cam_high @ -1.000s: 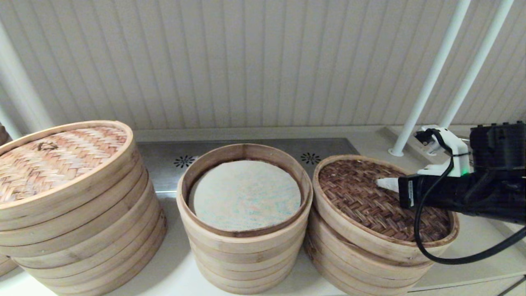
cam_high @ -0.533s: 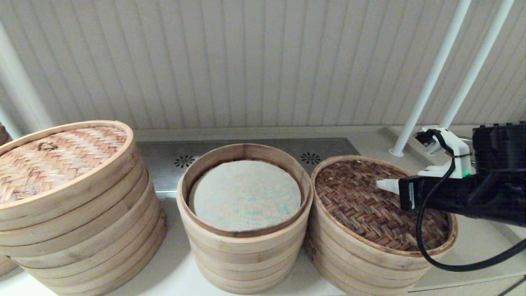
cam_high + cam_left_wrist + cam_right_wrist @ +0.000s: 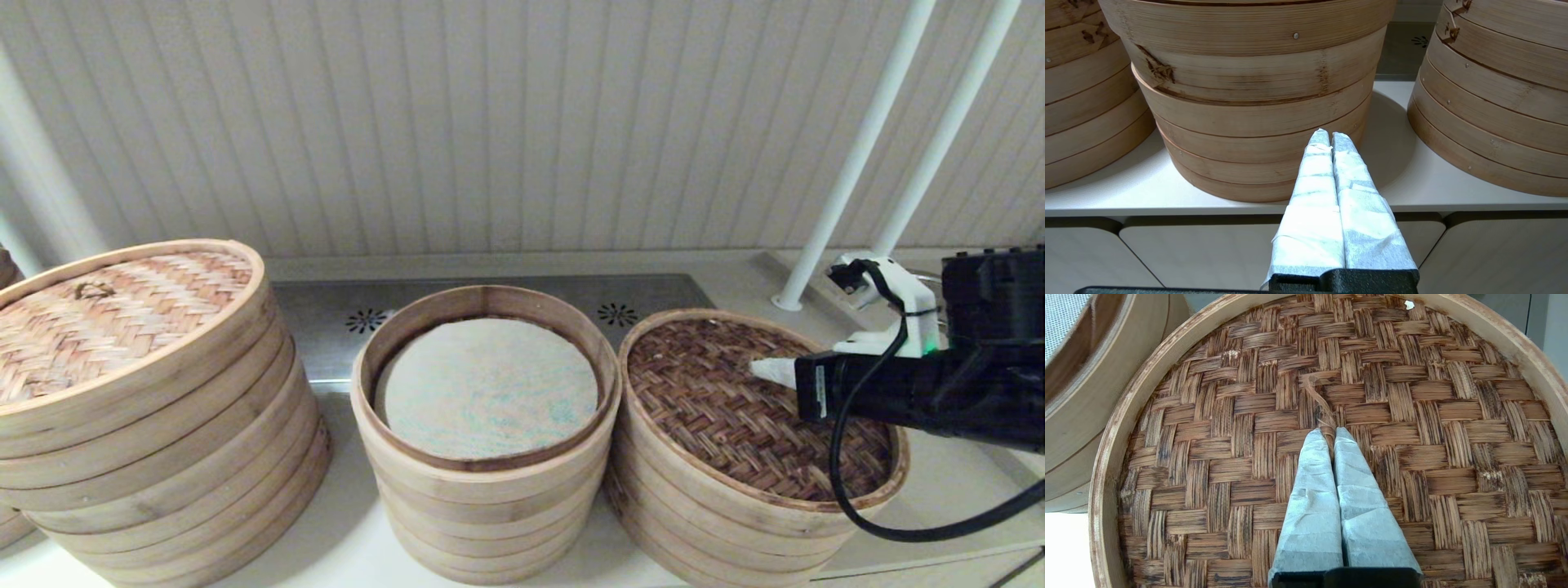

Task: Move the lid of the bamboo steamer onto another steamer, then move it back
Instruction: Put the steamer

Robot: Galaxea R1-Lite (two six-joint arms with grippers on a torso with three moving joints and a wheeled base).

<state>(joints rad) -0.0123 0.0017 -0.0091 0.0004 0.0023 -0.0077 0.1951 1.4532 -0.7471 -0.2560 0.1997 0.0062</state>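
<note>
The bamboo steamer lid (image 3: 727,416), dark brown herringbone weave in a pale rim, lies level on the right-hand stack (image 3: 702,523). My right gripper (image 3: 763,369) reaches over it from the right. In the right wrist view that gripper (image 3: 1329,433) is shut on a thin fibre loop (image 3: 1316,396) at the middle of the lid (image 3: 1433,416). The other steamer (image 3: 482,482), in the middle, stands uncovered and shows its grey-green mesh liner (image 3: 487,388). My left gripper (image 3: 1329,136) is shut and empty, low in front of the counter edge, facing a stack (image 3: 1257,102).
A stack (image 3: 163,441) with a tan woven lid (image 3: 106,314) fills the left. Two white poles (image 3: 849,163) rise at the back right. A steel panel with vent holes (image 3: 326,314) lies behind the stacks. The stacks stand close together.
The lid, tilted and raised above the right stack a second ago, has come down level onto it. My right gripper has sunk slightly with it, still shut on the loop.
</note>
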